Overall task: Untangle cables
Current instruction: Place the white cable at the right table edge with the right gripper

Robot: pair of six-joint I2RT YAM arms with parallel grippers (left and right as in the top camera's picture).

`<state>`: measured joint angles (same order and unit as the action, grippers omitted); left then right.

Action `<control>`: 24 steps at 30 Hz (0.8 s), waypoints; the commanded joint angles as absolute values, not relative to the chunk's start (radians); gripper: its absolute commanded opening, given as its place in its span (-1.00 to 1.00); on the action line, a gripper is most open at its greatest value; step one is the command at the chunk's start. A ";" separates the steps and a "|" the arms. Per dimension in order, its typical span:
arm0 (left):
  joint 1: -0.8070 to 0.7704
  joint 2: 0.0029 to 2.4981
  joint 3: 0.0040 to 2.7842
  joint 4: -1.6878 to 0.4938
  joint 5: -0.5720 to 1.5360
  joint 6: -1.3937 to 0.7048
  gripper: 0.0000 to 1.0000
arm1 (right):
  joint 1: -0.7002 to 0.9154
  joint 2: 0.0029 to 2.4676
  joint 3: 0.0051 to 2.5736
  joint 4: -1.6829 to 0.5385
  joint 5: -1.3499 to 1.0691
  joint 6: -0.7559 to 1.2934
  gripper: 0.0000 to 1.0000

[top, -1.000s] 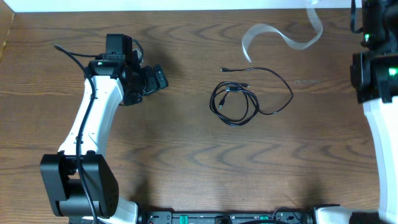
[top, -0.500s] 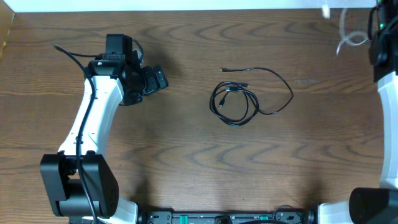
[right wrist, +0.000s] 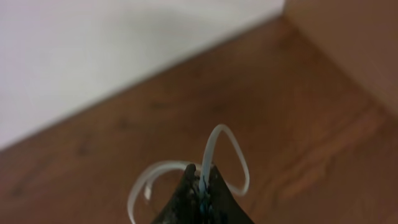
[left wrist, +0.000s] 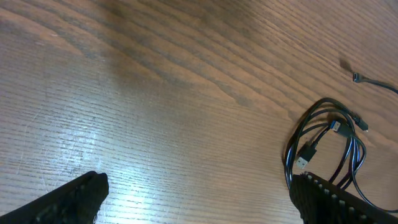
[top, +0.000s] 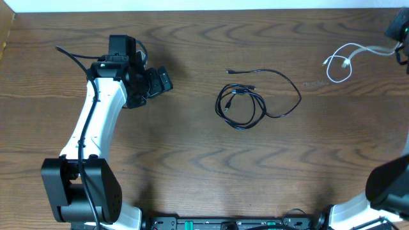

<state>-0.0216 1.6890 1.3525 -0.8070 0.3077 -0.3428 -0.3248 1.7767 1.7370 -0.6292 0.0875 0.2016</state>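
White cable [right wrist: 219, 129] gripped inside right end effector [right wrist: 200, 186]

This looks like a robotics lab bench. Two arms, the left arm [top: 96, 121] white with black joints and the right arm [top: 391, 185] at the far edge, stand on a wood-grain worktop [top: 192, 166]. A black rail [top: 223, 224] with small green lights runs along the front between them. A plain white wall [right wrist: 93, 50] and a brown side panel [right wrist: 348, 43] close it in. A black cable [top: 243, 105] and a white cable [top: 339, 61] are the loose things.
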 commanded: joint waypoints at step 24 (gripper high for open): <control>-0.019 1.695 1.345 -0.811 0.294 -0.340 0.95 | -0.346 2.106 1.739 -0.715 -0.063 0.228 0.99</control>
<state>-0.0216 1.6890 1.3525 -0.8070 0.3077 -0.3428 -0.3420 2.0899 1.7367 -0.7002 -0.0200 0.2207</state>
